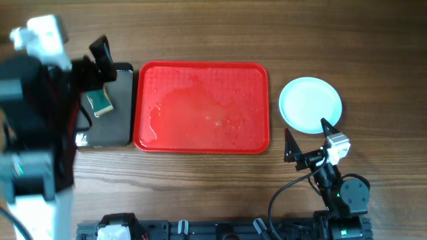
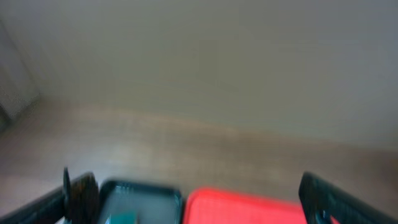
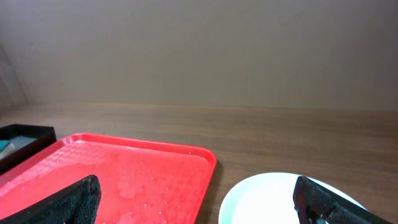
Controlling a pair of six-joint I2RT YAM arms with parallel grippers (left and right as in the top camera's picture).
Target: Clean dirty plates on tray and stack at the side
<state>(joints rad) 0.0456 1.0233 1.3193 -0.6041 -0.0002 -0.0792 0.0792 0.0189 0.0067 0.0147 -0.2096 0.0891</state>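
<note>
Only left wrist misses plates (image 1: 310, 105)

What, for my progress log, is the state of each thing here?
Red tray: wet, no plates on it.
Plate: on the table, looks clean.
Black tray: holds a sponge.
Left gripper: open, empty.
Right gripper: open, empty.

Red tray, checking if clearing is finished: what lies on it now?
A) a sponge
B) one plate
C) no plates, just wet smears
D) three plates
C: the red tray holds only wet smears, and a pale plate sits on the table to its right.
</note>
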